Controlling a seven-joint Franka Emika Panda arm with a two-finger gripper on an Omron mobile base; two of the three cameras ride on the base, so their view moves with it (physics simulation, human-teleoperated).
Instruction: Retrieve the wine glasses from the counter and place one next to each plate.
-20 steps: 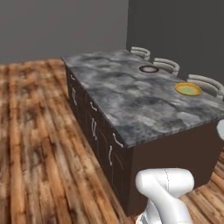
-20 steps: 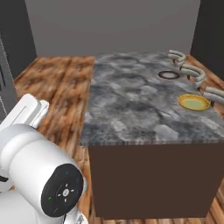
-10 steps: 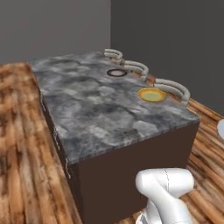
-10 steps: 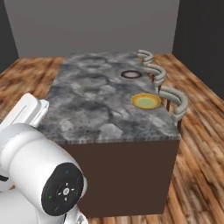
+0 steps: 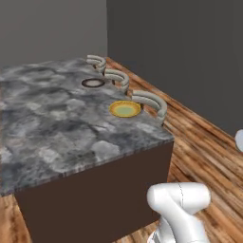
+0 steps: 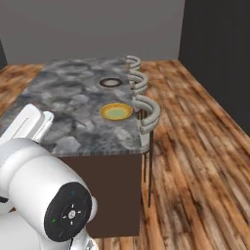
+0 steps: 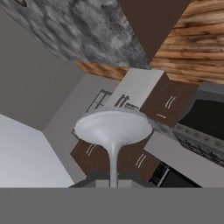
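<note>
Carrying 1 wine glass [image 7: 113, 131], as far as the hand view tells: its round foot and thin stem rise straight up from the bottom edge where the claw sits, so I judge the claw is closed on the stem, tho the fingertips themselves are hidden and how wide they stand can't be read. Glass looks upright relative to the hand; behind it, a tilted view of kitchen cabinets [image 7: 168, 103] w/ silver handles.

On the bench [image 5: 57, 123], 2 plates: yellow-orange plate [image 5: 125, 109] nearer the robot, dark-rimmed plate [image 5: 93, 83] further along, both close to the edge w/ the 3 curved stool backs [image 5: 151, 102]. No glass stands beside either plate in the base views.

Progress, judged: 0 of 2 placed. 1st glass seems in hand and en route; left to do is set it by 1 plate, then fetch glass no. 2 and place it by the other.
</note>
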